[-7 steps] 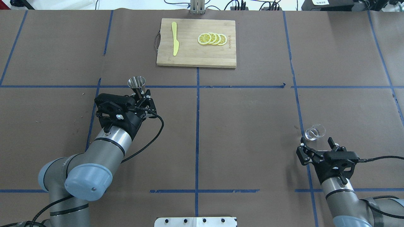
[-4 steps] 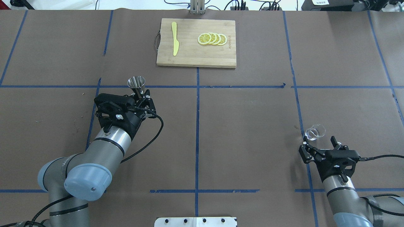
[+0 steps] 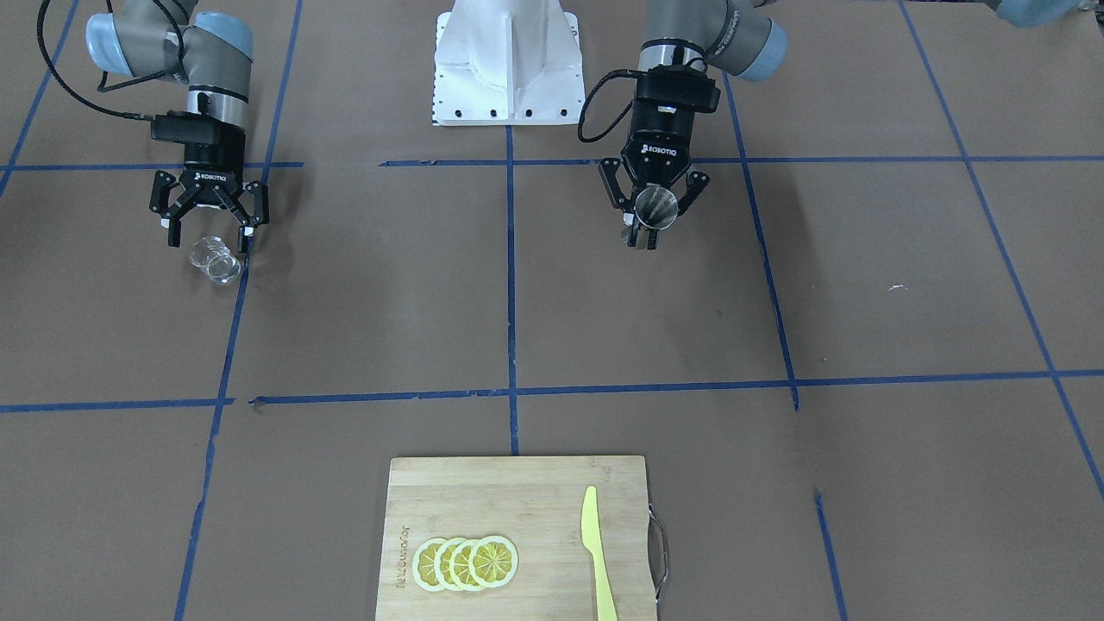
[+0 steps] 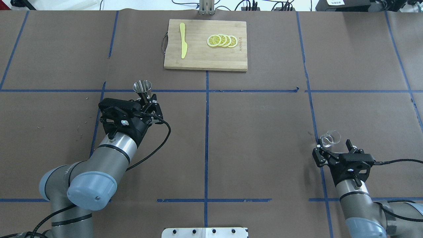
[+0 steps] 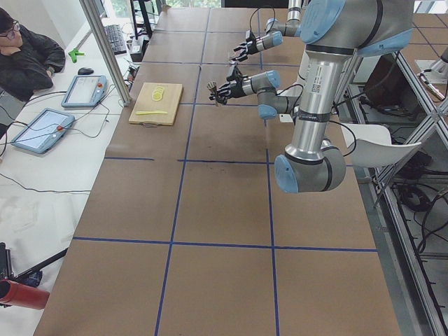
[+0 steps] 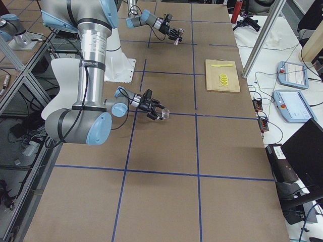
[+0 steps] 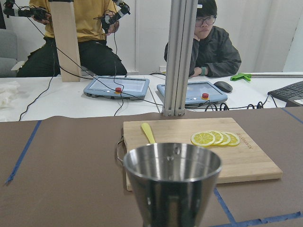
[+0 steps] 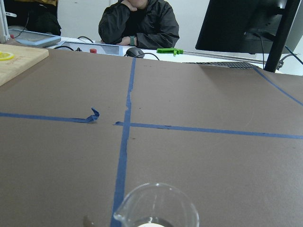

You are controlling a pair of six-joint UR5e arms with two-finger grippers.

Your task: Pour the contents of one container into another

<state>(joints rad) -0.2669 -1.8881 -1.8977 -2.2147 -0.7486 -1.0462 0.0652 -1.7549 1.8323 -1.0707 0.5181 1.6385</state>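
The step in hand is the reach for the cup [image 4: 330, 138]; no pouring has begun. The cup stands upright on the table [image 4: 257, 132] at the right, near side, beside a blue tape line. The right gripper [image 4: 333, 146] sits low just behind it with its fingers spread wide. The cup is right at the fingertips, just past them or barely between them, and I see no contact. In the right wrist view its lip fills the bottom edge, so it is very close. I cannot tell whether it holds any liquid.

To the left of centre, the left gripper [image 4: 147, 100] pinches the jigger [image 4: 142, 86] at its narrow waist, holding it upright with the open mouth up. Far off at the middle lies a board [image 4: 198, 56], apart from all this.

The next move, as I judge it, calls for a short push forward until the fingers flank the cup's wall. Then comes a gentle squeeze, since clear plastic or glass slips easily, a lift, and a carry left toward the jigger.
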